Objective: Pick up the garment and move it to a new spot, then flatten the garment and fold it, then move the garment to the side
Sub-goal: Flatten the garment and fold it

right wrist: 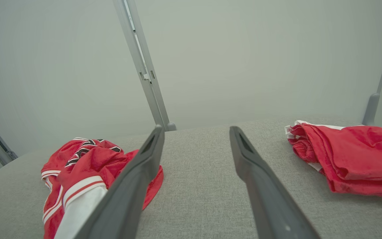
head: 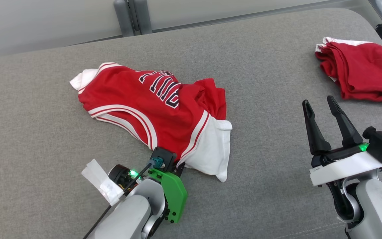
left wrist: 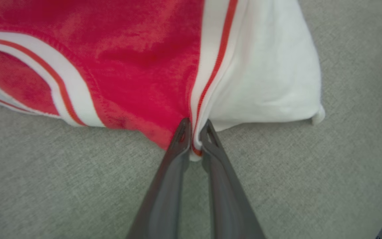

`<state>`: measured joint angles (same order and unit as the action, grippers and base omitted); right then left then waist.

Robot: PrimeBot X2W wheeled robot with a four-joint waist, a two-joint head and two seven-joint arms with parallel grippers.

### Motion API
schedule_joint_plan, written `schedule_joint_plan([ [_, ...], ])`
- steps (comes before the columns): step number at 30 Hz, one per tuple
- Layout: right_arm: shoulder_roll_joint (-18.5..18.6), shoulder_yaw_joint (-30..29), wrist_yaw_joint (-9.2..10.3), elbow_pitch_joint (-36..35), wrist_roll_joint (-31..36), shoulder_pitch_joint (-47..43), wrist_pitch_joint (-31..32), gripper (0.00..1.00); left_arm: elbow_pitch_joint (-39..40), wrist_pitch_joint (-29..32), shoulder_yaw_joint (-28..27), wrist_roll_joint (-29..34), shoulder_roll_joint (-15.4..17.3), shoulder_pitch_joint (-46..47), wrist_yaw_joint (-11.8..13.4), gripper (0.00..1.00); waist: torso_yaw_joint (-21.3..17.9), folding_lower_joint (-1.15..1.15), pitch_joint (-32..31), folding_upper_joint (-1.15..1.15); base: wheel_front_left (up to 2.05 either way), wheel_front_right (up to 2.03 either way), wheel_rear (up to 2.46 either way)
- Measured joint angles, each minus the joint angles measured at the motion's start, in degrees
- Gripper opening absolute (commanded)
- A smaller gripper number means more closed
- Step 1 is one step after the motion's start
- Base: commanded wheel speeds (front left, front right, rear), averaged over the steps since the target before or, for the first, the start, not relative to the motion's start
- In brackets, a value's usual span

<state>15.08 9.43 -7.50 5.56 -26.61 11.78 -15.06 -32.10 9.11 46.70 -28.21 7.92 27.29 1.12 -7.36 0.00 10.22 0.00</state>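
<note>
garment [head: 128, 96] edge sits clamped in left gripper [left wrist: 195, 129]; right gripper [head: 318, 100] spread wide apart.

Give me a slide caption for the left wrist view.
Left gripper shut on the red-and-white jersey at its striped hem, lying on the grey fabric surface.

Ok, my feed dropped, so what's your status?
Left gripper shut on jersey edge. Right gripper open, empty. Jersey crumpled, not yet folded. Second red garment far right, clear.

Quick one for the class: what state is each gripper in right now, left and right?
Left gripper: closed on the near edge of the jersey.
Right gripper: open, holding nothing.
</note>
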Motion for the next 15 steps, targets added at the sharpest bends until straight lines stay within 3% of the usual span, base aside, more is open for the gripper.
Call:
schedule_joint_plan([
  [8,0.3,-0.6,0.00,0.1,0.1,-1.5,0.0,1.00,9.3,-1.0,-2.1,-1.5,2.7,-1.7,1.3,0.00,2.8,0.00,-1.9,0.00,0.00,0.00,0.00],
  [15,0.7,-0.9,0.00,0.1,0.1,-3.1,0.0,1.00,23.8,4.2,-6.3,-4.7,12.0,-6.9,4.4,0.00,6.4,0.00,-3.6,0.00,0.00,0.00,0.00],
])
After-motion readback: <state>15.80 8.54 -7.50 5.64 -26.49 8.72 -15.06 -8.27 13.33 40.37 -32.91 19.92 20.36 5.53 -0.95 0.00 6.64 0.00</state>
